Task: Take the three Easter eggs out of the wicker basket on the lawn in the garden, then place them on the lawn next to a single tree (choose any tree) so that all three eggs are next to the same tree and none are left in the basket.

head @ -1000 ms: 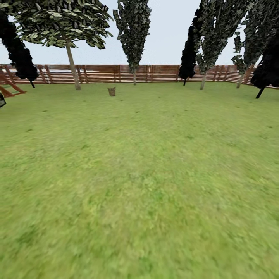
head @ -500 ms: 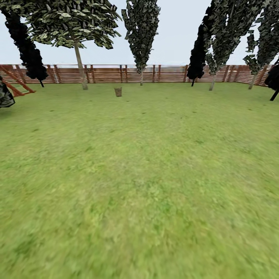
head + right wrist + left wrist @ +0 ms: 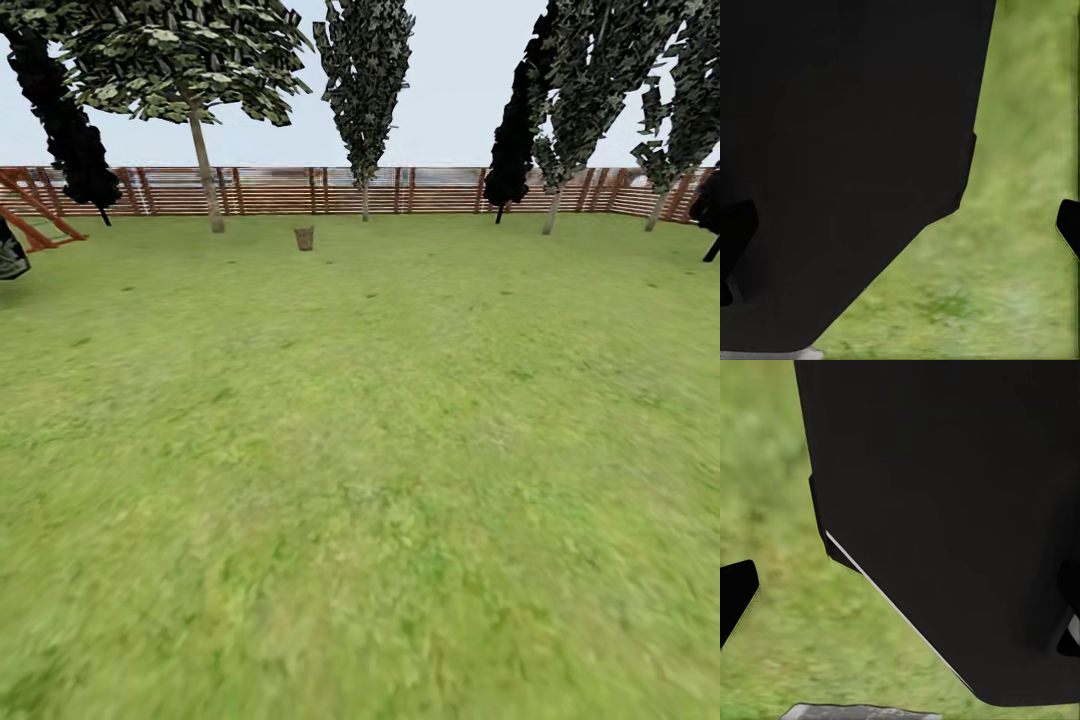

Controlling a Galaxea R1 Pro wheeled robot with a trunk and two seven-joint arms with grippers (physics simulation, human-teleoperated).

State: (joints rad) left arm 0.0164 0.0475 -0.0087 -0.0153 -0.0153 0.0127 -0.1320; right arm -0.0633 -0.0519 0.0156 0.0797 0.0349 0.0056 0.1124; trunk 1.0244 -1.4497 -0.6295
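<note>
A big green lawn [image 3: 380, 450] fills most of the head view. Far away on the grass sits the small brown wicker basket [image 3: 304, 238]. It is too tiny to see if any eggs are inside. Just beside it, a bit to the left and farther back, stands the tree [image 3: 205, 180] with a pale trunk and a wide leafy top. Behind both runs a brown wooden fence [image 3: 420, 190]. More trees stand along the fence, some thin and some almost black. A bit of the wooden playset [image 3: 35, 210] shows at the far left. In the left wrist view, a big black robot part [image 3: 945, 510] hangs over blurry grass. The right wrist view has a big black part [image 3: 840, 165] too. I cannot tell if either tool is clenched or released.
</note>
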